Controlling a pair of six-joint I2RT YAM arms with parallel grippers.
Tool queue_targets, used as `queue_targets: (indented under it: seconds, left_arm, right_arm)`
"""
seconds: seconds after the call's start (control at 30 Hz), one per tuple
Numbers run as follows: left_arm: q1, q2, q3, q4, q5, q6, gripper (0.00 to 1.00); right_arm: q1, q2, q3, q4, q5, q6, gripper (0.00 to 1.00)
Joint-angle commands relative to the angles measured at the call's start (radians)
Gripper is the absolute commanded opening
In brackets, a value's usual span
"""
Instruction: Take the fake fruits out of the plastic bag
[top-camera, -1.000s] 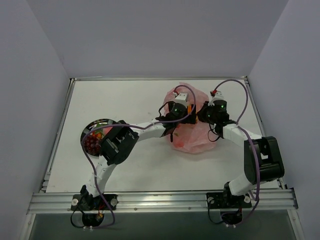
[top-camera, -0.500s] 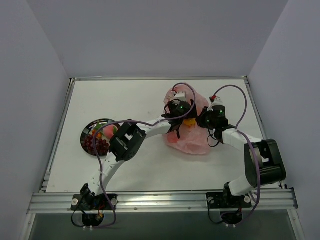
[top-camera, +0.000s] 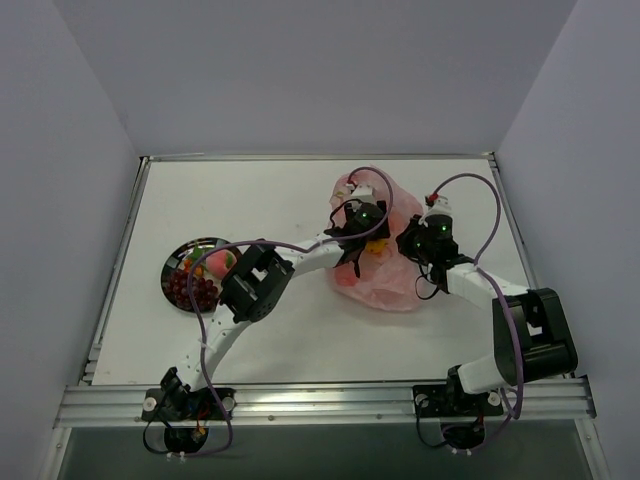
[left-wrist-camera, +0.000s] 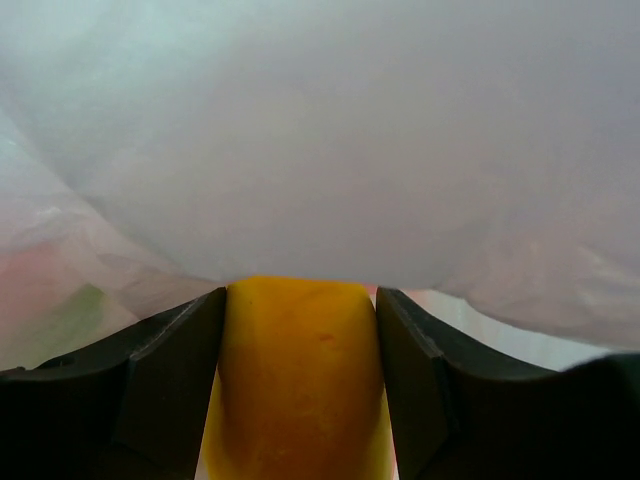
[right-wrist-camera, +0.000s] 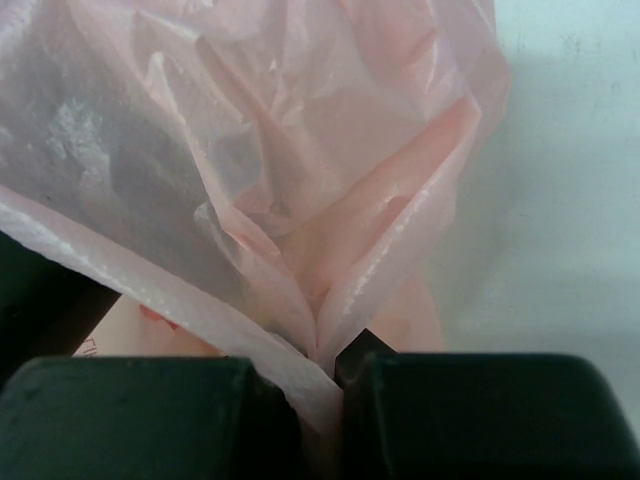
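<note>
The pink plastic bag (top-camera: 385, 285) lies crumpled at mid table. Inside its mouth sits a yellow-orange fake fruit (top-camera: 378, 246), and my left gripper (top-camera: 372, 243) has its jaws pressed against both sides of it. In the left wrist view that fruit (left-wrist-camera: 298, 375) fills the gap between the two black fingers (left-wrist-camera: 165, 385), with bag film (left-wrist-camera: 320, 140) draped above. My right gripper (top-camera: 412, 243) is shut on a fold of the bag (right-wrist-camera: 330, 280) at the bag's right edge. A pink-red fake fruit (top-camera: 217, 262) and a red-and-green piece (top-camera: 192, 262) lie on the plate.
A round dark-rimmed plate (top-camera: 172, 262) stands at the left of the table, also holding dark red grapes (top-camera: 186, 289). Raised rails (top-camera: 115, 270) border the white tabletop, with grey walls behind. The left arm's elbow (top-camera: 252, 285) hangs between plate and bag.
My left gripper pushed further into the bag's mouth and closed from wide open onto the yellow-orange fruit. The right gripper kept its hold on the bag and shifted slightly.
</note>
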Motion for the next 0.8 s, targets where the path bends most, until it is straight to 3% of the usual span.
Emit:
queue_targets:
  seconds: [0.0, 0.2, 0.77]
  left_arm:
    - [-0.001, -0.048, 0.000, -0.003, 0.040, 0.026, 0.26]
    - [-0.006, -0.160, -0.081, 0.111, 0.115, 0.044, 0.13]
    - [0.008, -0.417, -0.298, 0.300, 0.317, -0.004, 0.04]
  right_arm:
    - [0.003, -0.046, -0.017, 0.053, 0.064, 0.015, 0.00]
    - [0.003, -0.011, -0.025, 0.075, 0.096, 0.020, 0.00]
    - [0.004, 0.000, -0.034, 0.110, 0.133, 0.034, 0.00]
